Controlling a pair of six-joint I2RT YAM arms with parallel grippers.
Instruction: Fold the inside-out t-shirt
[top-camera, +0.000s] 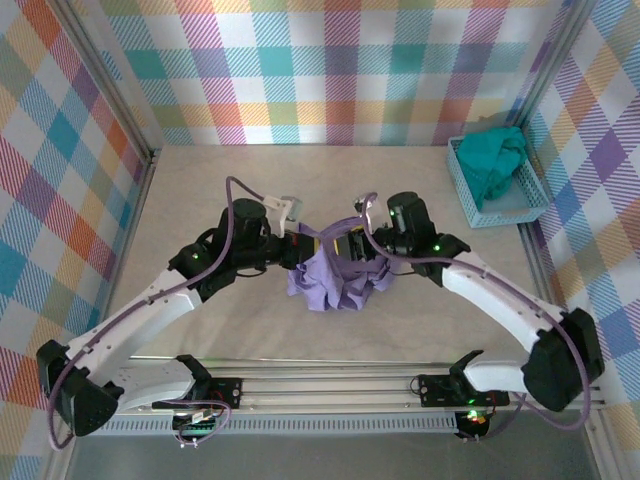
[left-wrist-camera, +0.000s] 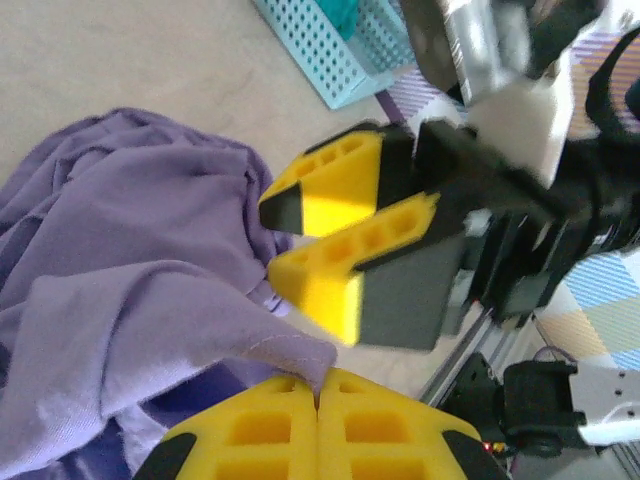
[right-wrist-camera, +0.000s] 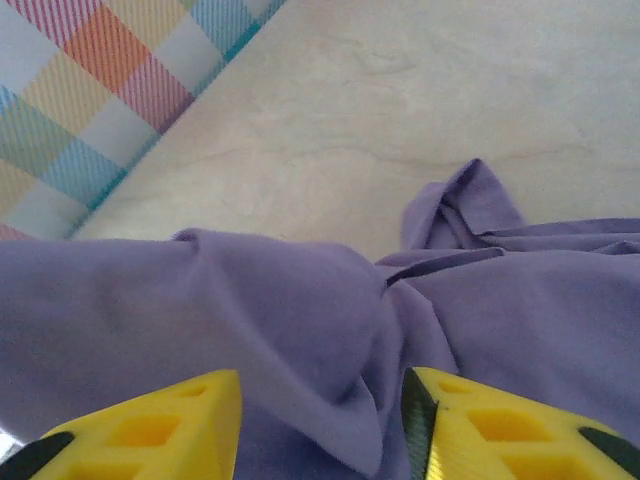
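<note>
The inside-out t-shirt (top-camera: 335, 280) is being kept bunched at the middle of the table (top-camera: 200, 200), between both arms. Its edge is being pinched by the clenched left gripper (left-wrist-camera: 318, 430). The right gripper (right-wrist-camera: 322, 392) is being held released, jaws apart over the fabric.

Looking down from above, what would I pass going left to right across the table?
Left arm's wrist, purple t-shirt, right arm's wrist, blue basket holding a teal garment.
</note>
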